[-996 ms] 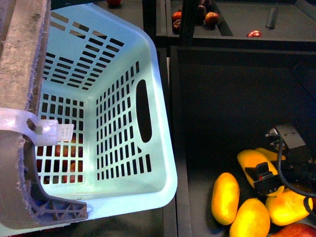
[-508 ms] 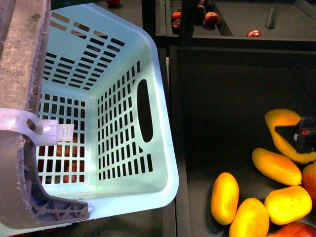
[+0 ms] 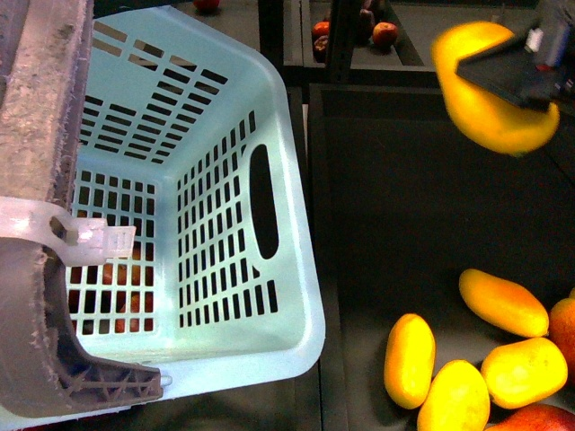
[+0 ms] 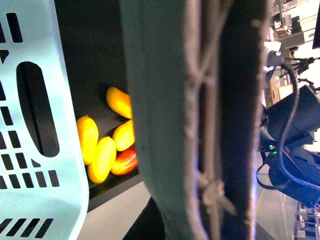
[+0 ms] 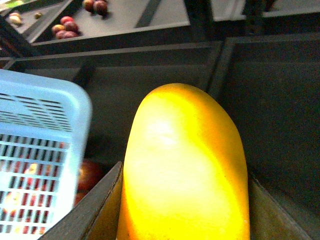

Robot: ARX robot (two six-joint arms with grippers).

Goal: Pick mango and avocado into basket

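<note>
My right gripper (image 3: 517,76) is shut on the yellow-orange mango (image 3: 485,90) and holds it high at the upper right of the front view, above the dark bin. The right wrist view is filled by that mango (image 5: 185,165) between the two fingers (image 5: 90,210). The light teal basket (image 3: 296,269) hangs on the left, empty inside, its grey-brown handle (image 3: 36,135) with a white zip tie (image 3: 81,238) close to the camera. The left gripper is shut on the basket handle (image 4: 200,125), which fills the left wrist view. No avocado is in view.
Several yellow mangoes (image 3: 409,359) and a red-and-yellow one (image 3: 539,420) lie in the dark bin (image 3: 404,206) at the lower right. A back shelf holds small red fruits (image 3: 384,33). Red fruit shows through the basket's slots (image 3: 117,305).
The right gripper has lifted the mango out of the pile at the lower right and carried it up to the upper right. The basket has not moved.
</note>
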